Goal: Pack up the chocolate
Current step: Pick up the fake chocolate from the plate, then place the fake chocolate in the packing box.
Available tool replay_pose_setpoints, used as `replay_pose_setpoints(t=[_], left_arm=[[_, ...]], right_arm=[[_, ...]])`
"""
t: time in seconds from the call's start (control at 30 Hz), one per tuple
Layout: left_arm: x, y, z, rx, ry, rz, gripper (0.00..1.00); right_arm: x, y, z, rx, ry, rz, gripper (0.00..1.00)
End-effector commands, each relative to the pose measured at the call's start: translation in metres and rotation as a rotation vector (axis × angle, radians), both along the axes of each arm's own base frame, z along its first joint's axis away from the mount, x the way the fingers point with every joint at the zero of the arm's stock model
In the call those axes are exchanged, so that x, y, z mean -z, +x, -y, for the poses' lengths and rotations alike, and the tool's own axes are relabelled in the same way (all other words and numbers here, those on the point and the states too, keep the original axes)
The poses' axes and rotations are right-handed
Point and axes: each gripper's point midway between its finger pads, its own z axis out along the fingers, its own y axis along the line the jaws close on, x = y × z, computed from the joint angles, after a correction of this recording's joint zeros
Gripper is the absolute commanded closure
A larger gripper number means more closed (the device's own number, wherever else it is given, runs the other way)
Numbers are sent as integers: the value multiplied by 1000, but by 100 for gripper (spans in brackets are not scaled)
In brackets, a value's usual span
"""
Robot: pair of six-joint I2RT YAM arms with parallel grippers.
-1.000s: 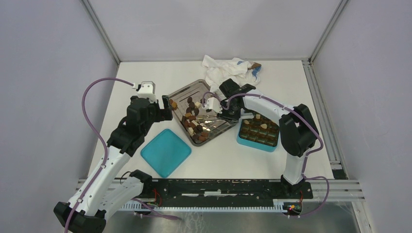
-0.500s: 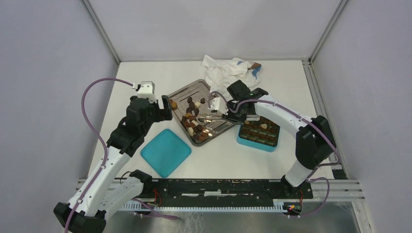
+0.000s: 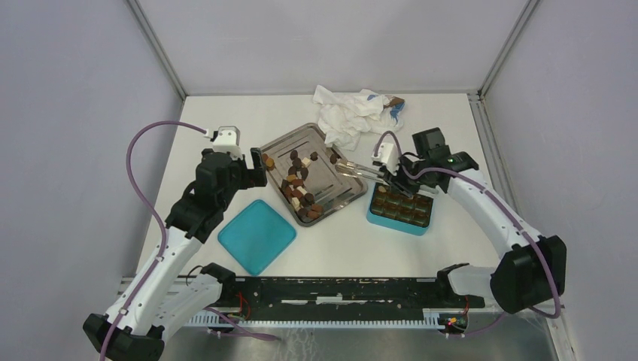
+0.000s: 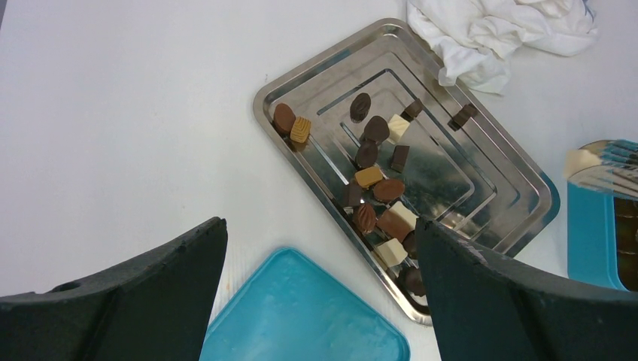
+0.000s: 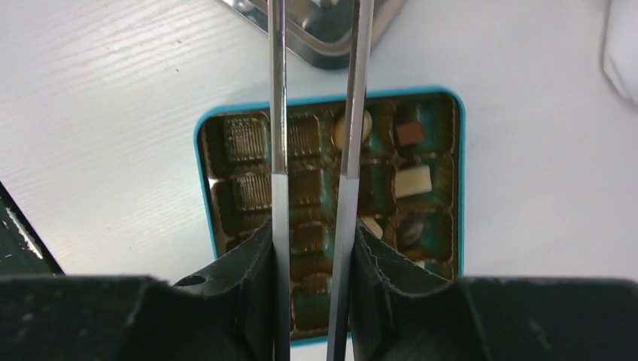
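**Right gripper (image 5: pixel 312 237) pinching tweezers (image 5: pixel 350 113) above the teal box (image 5: pixel 203 180)**
Straight below that gripper, the box's cells hold a few cream and brown pieces, the rest bare. Past the tweezer tips, the steel tray (image 3: pixel 342 194) holds most of the chocolate (image 3: pixel 297 188). The left gripper (image 3: pixel 258 169), jaws spread wide, hangs at the tray's other end, with a teal lid (image 3: pixel 256 235) beneath it. A white cloth (image 3: pixel 346 113) lies beyond on the white table (image 3: pixel 421 248), with grey walls (image 3: pixel 75 113) around.
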Motion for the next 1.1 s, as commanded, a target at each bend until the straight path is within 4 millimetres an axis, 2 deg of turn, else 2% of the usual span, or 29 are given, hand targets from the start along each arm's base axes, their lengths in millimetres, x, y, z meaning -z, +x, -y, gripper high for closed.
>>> replay_pose_setpoints(t=[0.0, 0.2, 0.4, 0.63, 1.07], left_arm=[[-7, 6, 1, 27, 34, 36, 1], [-4, 7, 1, 29, 36, 29, 2], [-5, 7, 1, 28, 36, 31, 2], [-4, 7, 2, 34, 35, 26, 2], [-4, 7, 2, 34, 33, 27, 2]], right_arm=[[-15, -7, 17, 44, 89, 38, 99], [-11, -20, 65, 155, 43, 46, 99], [0, -43, 95, 189, -24, 11, 97], [17, -66, 104, 185, -64, -30, 95], [30, -73, 121, 243, -110, -48, 88]])
